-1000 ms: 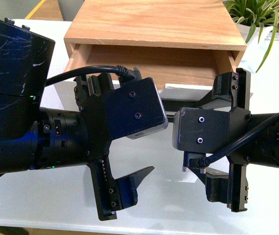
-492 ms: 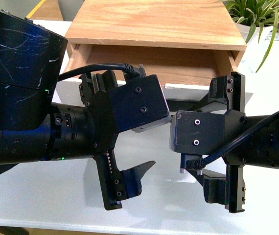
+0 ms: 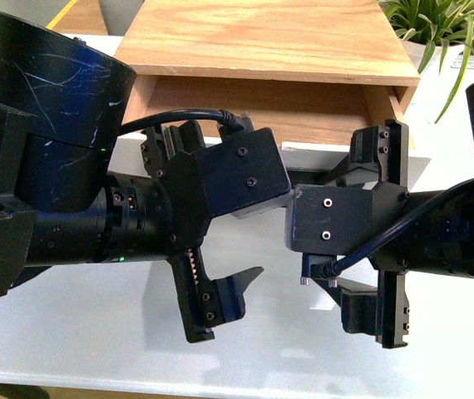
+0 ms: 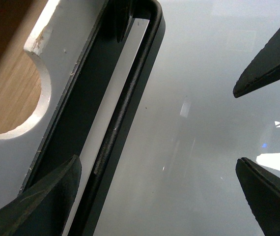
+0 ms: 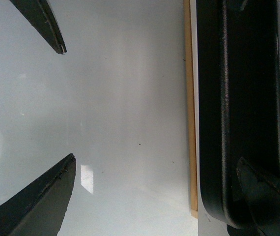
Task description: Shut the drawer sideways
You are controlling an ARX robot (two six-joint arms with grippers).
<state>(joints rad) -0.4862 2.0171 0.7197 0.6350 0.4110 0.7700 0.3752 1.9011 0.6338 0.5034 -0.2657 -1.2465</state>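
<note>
The light-wood drawer [image 3: 270, 112] with a white front panel and a wide black metal bar handle [image 4: 125, 113] is seen partly pulled out of a light-wood cabinet [image 3: 262, 37] at the far middle of the white counter [image 3: 79, 332], its front facing near. The half-round notch [image 4: 12, 98] in its top edge is shown in the left wrist view. The left gripper [image 4: 157, 164] and the right gripper [image 5: 155, 160] are turned on their sides just before the front, fingers spread wide and nothing gripped. One finger of each is seen over the handle, though contact cannot be told. The step is judged to be the placing of both arms for the push. Next, an even push toward the far side is called for, so that the drawer is not skewed in its opening. Nothing is seen blocking the drawer's way; a green leafy plant [image 3: 436, 29] stands well apart at the far right. The two wrists are crowded close together in the middle, so a knock between them is to be guarded against.
</note>
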